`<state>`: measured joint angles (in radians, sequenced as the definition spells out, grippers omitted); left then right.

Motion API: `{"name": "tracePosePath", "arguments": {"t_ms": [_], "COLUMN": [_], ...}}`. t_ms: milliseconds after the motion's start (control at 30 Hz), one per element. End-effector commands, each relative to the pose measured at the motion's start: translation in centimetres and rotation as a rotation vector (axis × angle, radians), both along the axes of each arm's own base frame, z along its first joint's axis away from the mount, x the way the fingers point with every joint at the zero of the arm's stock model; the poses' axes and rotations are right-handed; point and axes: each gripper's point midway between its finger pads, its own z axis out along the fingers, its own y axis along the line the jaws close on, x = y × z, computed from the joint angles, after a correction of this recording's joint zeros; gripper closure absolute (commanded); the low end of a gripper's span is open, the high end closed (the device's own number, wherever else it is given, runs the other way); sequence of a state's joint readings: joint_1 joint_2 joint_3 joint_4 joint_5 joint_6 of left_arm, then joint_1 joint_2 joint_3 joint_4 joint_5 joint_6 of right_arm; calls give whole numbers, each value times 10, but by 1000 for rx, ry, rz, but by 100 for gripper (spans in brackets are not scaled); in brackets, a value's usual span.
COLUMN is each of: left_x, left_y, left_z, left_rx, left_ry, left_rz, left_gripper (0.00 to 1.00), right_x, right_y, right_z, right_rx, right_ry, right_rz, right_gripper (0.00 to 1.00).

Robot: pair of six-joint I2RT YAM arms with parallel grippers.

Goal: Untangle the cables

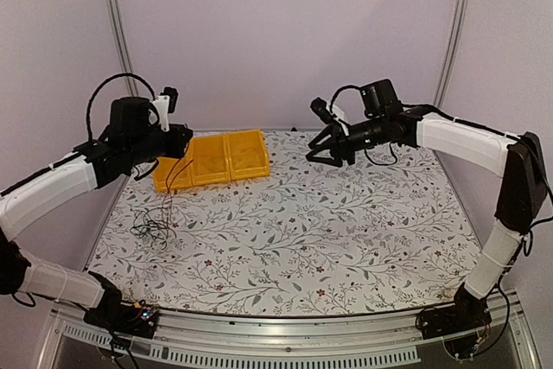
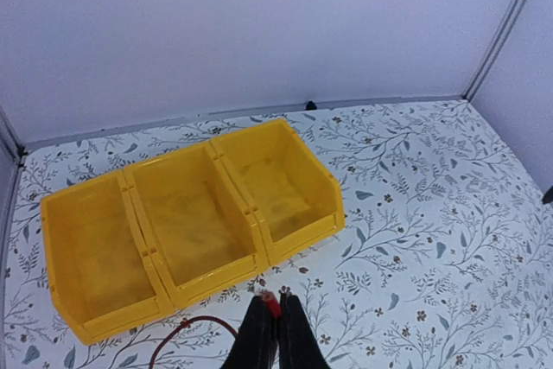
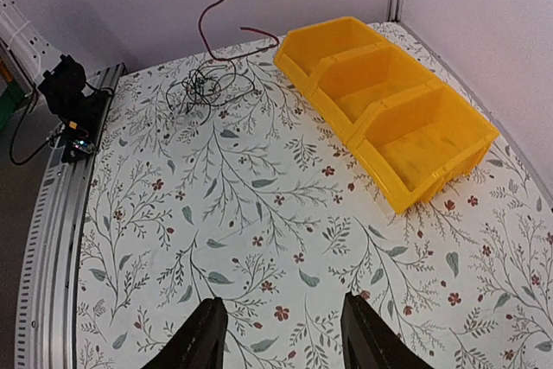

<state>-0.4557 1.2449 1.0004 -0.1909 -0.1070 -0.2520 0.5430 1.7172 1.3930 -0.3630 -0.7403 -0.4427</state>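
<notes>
The cables point(image 3: 207, 88) are lying in a small loose tangle of thin dark wires just off the left end of the bins point(image 3: 406, 196), on the near side. One red wire point(image 2: 273, 303) is rising from it, its tip pinched tight in the left gripper point(image 1: 183, 140).

Worktop point(image 1: 328, 231): pale cover printed with grey leafy sprigs and small red flowers; a metal rail runs along its near edge.
Back left: three yellow bins point(image 1: 226, 151), open-topped, joined side by side in a row.
Left side, near the bins: cables point(image 1: 154, 231), thin dark wires in a loose tangle, with one red strand rising off the surface.
</notes>
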Motion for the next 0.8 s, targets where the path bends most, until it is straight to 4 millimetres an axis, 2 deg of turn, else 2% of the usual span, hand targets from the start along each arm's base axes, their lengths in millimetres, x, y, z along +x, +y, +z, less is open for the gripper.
{"name": "tracePosePath", "arguments": {"t_ms": [0, 100, 233, 433, 567, 667, 767], "left_x": [-30, -35, -34, -45, -50, -56, -60], "left_y": [-43, -53, -59, -52, -52, -57, -61], "left_z": [35, 61, 84, 115, 99, 87, 75], "left_rx": [-116, -159, -197, -374, -458, -508, -525], "left_ry": [-172, -213, -177, -211, -179, -165, -147], "left_rz": [-307, -370, -376, -338, -327, -344, -347], "left_gripper": [100, 100, 100, 100, 100, 100, 100], "right_x": [-5, -11, -25, -49, -59, -52, -48], "right_y": [54, 90, 132, 174, 190, 194, 199], "right_z": [47, 44, 35, 19, 32, 52, 61], "right_rx": [105, 105, 117, 141, 187, 227, 250], "right_ry": [65, 91, 102, 173, 146, 150, 164], "right_rz": [76, 117, 182, 232, 270, 229, 221], "right_gripper": [52, 52, 49, 43, 42, 40, 39]}}
